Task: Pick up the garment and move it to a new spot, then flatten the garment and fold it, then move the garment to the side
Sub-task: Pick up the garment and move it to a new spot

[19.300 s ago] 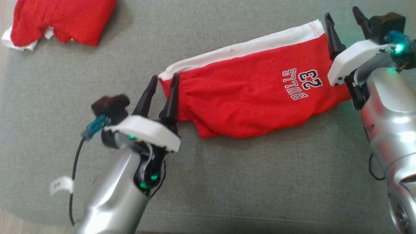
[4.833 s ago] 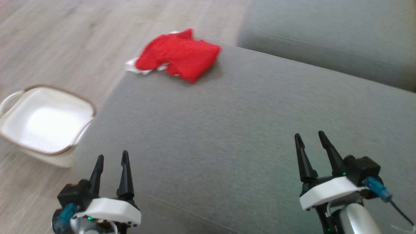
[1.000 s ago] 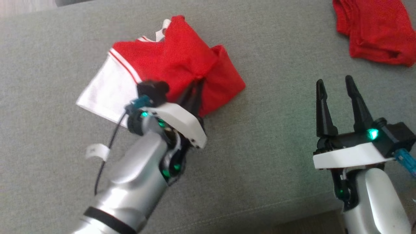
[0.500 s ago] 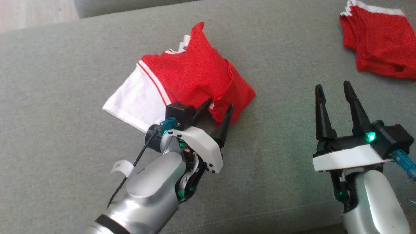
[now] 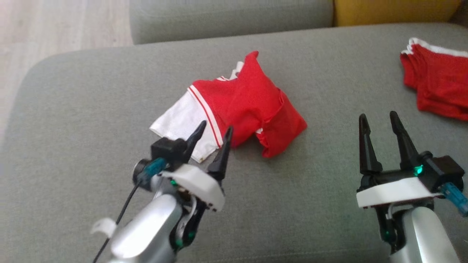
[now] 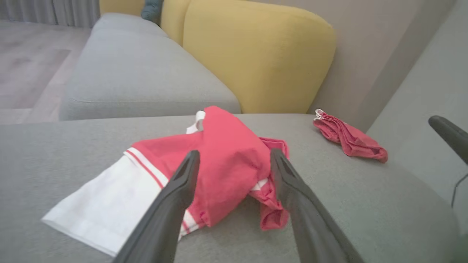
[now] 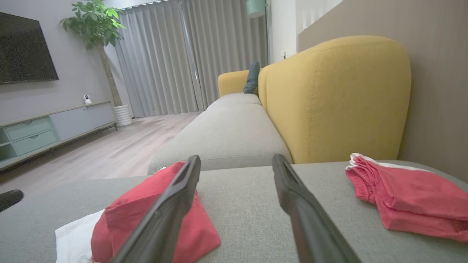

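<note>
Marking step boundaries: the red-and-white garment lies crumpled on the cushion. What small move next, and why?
Probably close the left gripper on the white hem of the garment and draw it outward to start flattening: it lies bunched over itself, and the left gripper and right gripper both stand open, empty.

You're looking at a home living room: grey sofa [image 7: 226,135] with yellow backrest [image 7: 336,98], TV [image 7: 27,47] on the wall, potted plant [image 7: 97,22], floor-length curtains [image 7: 190,54], low cabinet [image 7: 55,126] with drawers, wood floor [image 7: 120,149].
</note>
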### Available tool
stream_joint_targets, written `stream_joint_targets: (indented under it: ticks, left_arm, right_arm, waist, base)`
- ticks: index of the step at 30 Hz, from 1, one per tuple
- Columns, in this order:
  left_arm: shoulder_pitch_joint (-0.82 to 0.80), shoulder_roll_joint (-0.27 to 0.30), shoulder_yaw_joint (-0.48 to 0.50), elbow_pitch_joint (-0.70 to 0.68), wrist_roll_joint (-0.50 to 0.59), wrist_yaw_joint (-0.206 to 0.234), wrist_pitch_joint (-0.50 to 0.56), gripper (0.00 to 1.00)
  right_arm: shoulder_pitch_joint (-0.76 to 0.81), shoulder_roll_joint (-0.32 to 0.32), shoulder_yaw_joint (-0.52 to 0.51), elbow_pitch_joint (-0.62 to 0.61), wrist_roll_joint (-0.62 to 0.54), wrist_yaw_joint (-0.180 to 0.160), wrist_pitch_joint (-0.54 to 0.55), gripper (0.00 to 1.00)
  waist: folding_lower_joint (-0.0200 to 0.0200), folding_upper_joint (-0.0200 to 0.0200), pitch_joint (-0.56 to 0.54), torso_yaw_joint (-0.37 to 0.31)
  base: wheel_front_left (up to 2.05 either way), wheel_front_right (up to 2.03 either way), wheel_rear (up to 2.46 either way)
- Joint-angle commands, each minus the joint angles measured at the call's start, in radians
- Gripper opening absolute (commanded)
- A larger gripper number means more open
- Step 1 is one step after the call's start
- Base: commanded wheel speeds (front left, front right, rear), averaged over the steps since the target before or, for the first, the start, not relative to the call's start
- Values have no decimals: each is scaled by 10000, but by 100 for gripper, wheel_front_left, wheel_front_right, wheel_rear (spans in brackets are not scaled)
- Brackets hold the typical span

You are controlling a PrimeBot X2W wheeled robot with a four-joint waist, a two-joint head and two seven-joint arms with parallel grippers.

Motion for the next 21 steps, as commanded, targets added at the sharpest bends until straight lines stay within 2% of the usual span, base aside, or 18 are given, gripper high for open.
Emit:
stream_joint_targets:
  ticks: [1, 13, 21]
  left_arm:
    - [-91, 231, 565, -494, 197, 136, -122, 100]
    - [2325, 731, 2584, -1896, 1032, 524, -123, 100]
    - [3391, 465, 3594, -2482, 1543, 470, -123, 100]
  right_arm:
    - [-73, -24, 197, -282, -80, 65, -91, 100]
    - [578, -24, 183, -22, -125, 65, -412, 100]
    - [800, -24, 209, 171, -108, 65, -547, 100]
  waist:
    - [1, 0, -257, 214]
    - [1, 0, -591, 431]
    - [1, 0, -643, 548]
  base:
    - [0, 0, 0]
    - [0, 0, 0]
    - [0, 0, 0]
